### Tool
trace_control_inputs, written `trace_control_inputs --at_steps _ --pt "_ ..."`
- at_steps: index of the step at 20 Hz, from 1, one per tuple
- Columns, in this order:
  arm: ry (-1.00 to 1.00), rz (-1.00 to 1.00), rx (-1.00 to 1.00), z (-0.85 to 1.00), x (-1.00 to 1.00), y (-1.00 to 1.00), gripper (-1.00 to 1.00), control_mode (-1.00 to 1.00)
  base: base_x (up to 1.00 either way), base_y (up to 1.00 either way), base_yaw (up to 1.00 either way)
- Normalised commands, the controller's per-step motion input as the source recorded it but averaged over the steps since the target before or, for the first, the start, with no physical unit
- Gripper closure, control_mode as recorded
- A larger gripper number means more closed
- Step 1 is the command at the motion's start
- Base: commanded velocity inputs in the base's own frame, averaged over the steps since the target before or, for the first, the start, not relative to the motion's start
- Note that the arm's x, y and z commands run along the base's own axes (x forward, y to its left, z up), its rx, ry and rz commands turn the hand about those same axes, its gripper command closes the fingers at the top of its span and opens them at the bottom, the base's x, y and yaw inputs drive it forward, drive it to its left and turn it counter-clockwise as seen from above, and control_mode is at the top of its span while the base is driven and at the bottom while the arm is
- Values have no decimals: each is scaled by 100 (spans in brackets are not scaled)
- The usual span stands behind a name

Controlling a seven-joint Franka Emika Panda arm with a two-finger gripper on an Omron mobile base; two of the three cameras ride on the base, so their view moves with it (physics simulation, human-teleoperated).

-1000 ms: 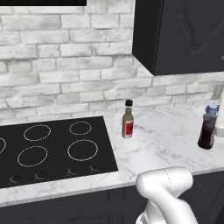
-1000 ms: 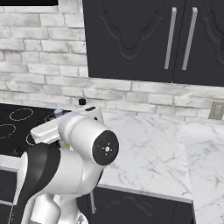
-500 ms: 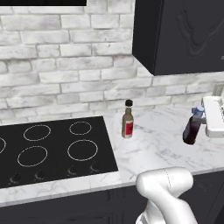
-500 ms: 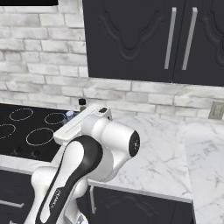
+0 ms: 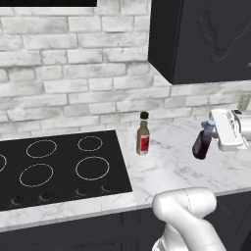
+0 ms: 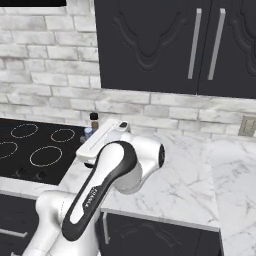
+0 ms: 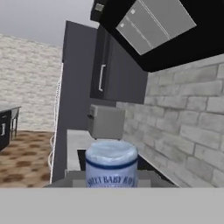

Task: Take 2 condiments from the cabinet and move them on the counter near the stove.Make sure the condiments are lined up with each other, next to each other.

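Condiment bottles, two. One: maroon bottle [image 5: 201, 145], pale blue cap, which I have pinched in my claw [image 5: 212, 135], tilted and lifted clear above the marble counter [image 5: 171, 169]; its cap fills the near foreground in my hand view [image 7: 111, 162]. Two: amber bottle [image 5: 142, 134], black cap, red label, upright on the counter, left of the claw, just beside the stove [image 5: 59, 169]. Stove, one, five ring burners counted. Cabinet [image 6: 155, 45] with bar handles, above the claw, doors closed.
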Motion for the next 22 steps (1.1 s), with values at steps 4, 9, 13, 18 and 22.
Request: trace_control_inputs --at_steps 4,9,13,18,22 --pt "0 6 0 -39 51 0 100 -100 0 0 0" --pt "1 4 0 -32 55 0 100 -100 0 0 0" --pt "1 4 0 -26 59 0 100 -100 0 0 0" --pt "6 3 0 -22 57 1 100 -100 0 0 0" --pt "7 3 0 -22 45 5 100 -100 0 0 0"
